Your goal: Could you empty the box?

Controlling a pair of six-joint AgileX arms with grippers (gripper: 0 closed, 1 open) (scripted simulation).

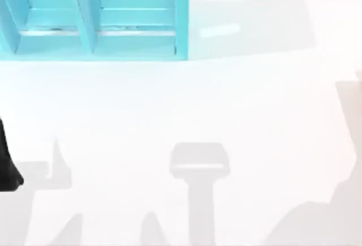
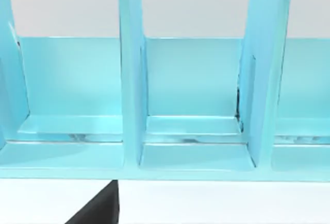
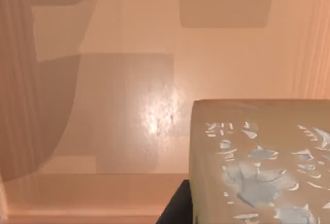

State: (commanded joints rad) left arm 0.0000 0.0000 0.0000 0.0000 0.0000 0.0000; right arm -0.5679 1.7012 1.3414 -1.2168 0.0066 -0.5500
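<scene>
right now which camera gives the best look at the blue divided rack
The left wrist view: the blue rack faces it straight on, with upright dividers, back wall and floor of its compartments plain. The top view catches the rack at the table's far left, cut off by the frame. The right wrist view looks into a tan box interior instead.

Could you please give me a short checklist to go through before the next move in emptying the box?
1. Rack compartments free to receive items: ok; the turquoise rack shows bare slots in the left wrist view.
2. Item located in the box: ok; a tan block with pale blue flecks sits right against the right gripper's finger in the right wrist view.
3. Right gripper's hold on the block: cannot tell.
4. Left arm out of the way: ok; at the table's left edge.
5. Left gripper state: cannot tell.
</scene>
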